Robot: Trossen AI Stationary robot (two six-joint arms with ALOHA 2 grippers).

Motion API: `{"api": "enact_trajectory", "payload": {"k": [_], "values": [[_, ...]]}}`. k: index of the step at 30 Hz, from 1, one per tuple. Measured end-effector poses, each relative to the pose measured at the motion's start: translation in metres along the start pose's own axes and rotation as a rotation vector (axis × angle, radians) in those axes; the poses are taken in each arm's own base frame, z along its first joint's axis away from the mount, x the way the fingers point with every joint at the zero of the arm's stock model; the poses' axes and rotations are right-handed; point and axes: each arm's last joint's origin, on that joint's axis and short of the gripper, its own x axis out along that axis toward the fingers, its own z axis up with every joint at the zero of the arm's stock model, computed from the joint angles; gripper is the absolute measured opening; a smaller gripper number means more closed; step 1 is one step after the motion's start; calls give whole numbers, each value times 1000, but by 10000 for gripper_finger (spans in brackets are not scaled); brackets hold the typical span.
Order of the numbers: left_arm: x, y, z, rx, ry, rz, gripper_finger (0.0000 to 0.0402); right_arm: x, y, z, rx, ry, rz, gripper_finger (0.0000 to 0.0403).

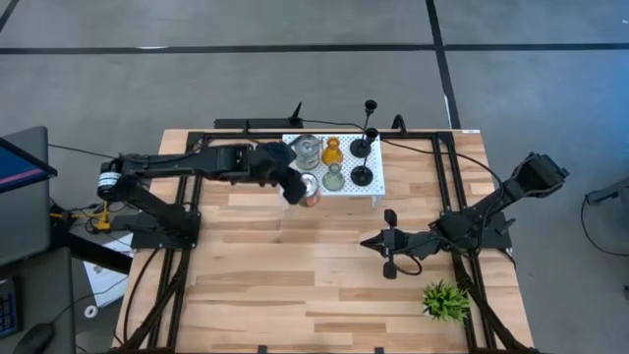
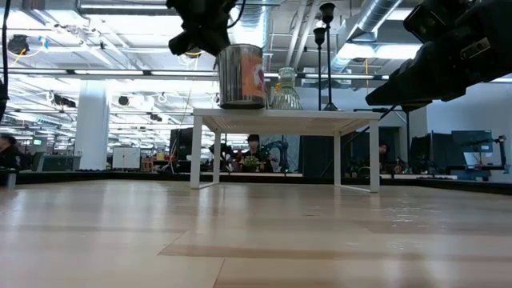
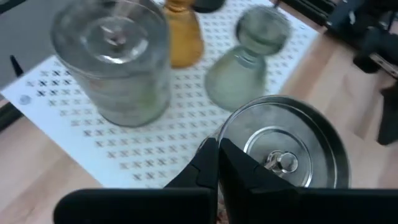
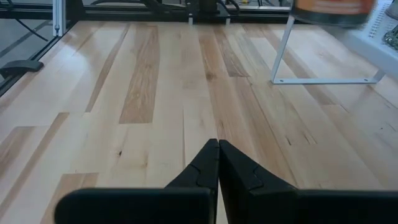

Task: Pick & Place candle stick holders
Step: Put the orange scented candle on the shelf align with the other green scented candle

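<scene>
The white perforated stand (image 1: 378, 187) sits at the far middle of the table (image 1: 295, 285) and carries five of the six candle holders. Two black thin-stemmed holders (image 1: 362, 175) stand at its right end. The amber glass holder (image 1: 332, 152) and the grey-green holder (image 1: 334, 179) occupy the middle. One silvery jar holder (image 1: 307, 149) stands at the far left corner of the stand, and the second silvery jar (image 3: 283, 146) is held in the air by the near left edge.

The left pincer (image 3: 217, 163) grips the rim of this near jar. Its fingers are pressed fully together and hold the jar by its thin rim. The right pincer (image 4: 217, 163) waits low over bare table, right of centre and well apart from the stand; it is also fully closed, but empty. A spiky green plant (image 1: 445, 300) stands near the right front corner of the table.

Hazards from this position:

1. The closed fingers grip the jar only by its rim.
2. The near jar hangs from the left pincer at the stand's edge. A sideways nudge could knock it against the stand.
3. The grey-green holder stands just beside the jar. Fingers opened wide may strike it and topple it.
4. The thin-stemmed black holders are likely the easiest to tip; any jolt to the stand could upset them.
</scene>
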Motion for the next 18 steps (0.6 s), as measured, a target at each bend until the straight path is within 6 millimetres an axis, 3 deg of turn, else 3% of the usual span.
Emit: {"api": "enact_trajectory", "payload": {"k": [10, 18], "values": [[7, 31, 13, -36, -9, 51, 2, 0, 0, -2, -9, 15, -3, 0], [9, 39, 16, -52, -17, 73, 2, 0, 0, -2, -10, 16, -4, 0]]}}
